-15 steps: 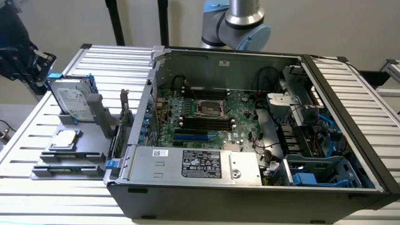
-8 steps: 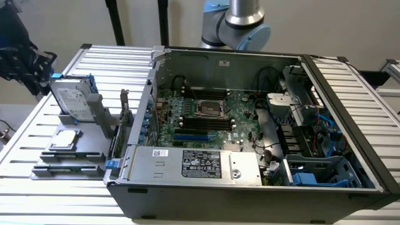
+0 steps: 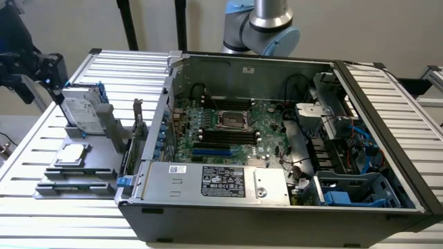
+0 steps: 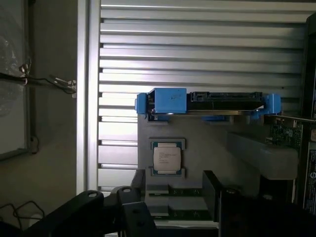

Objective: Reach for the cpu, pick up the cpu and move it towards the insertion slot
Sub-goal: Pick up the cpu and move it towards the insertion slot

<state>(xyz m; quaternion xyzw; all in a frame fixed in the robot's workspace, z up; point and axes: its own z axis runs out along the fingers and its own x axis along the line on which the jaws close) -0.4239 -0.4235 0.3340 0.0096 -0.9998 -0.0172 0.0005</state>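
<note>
In the exterior view, your gripper point(image 3: 31, 67) hangs at the exterior view's far left; its fingers are apart. The cpu point(image 3: 71, 154) lies in the grey tray point(image 3: 76, 184), well apart from the insertion slot point(image 3: 234, 119). In the wrist view, the cpu point(image 4: 167, 159) sits flat in its recess, plate up, probably for a clean grasp.

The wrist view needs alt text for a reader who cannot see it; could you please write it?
The cpu lies flat in a grey holder, beside a hard drive with blue brackets, on a slatted metal table. The gripper is open and empty, not touching the cpu.
</note>
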